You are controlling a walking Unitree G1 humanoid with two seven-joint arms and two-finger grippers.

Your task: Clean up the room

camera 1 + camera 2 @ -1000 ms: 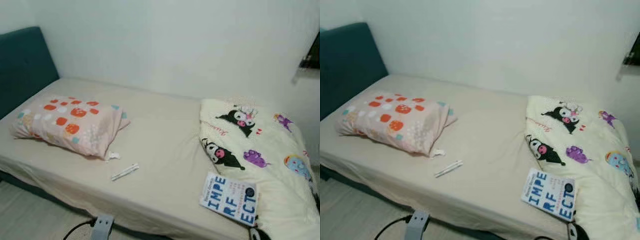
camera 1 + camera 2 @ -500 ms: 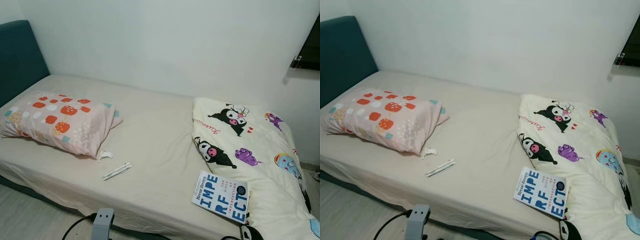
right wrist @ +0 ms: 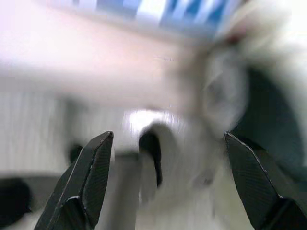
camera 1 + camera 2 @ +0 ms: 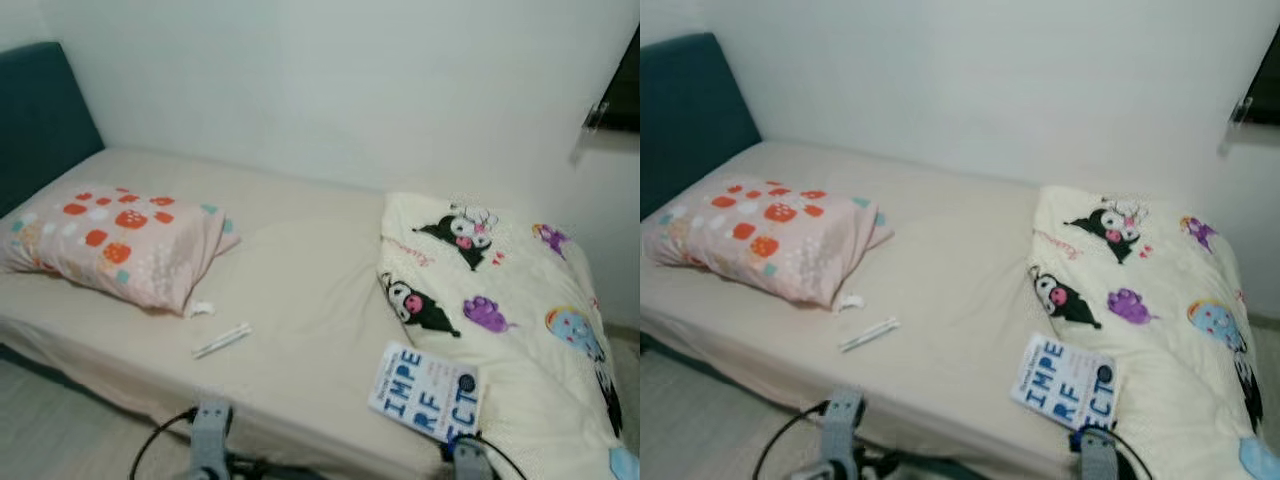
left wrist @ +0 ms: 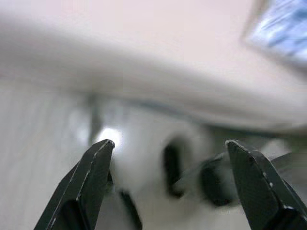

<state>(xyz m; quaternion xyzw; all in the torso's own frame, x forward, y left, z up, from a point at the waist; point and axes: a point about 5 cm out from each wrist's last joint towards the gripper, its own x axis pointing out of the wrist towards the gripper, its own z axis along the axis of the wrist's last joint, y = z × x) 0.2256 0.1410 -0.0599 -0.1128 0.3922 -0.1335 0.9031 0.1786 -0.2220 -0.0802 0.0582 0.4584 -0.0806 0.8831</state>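
While both grippers hang spread wide and empty below the bed's front edge, left gripper, right gripper: book at front edge on quilt; pillow near headboard end; pen beside it.

A matt beige cloth sheet covers the bed, with a glossy white-and-blue paper book on it beside a soft printed cream cloth quilt.

Both tools wide open.

The book cover reads "IMPE RF ECT".
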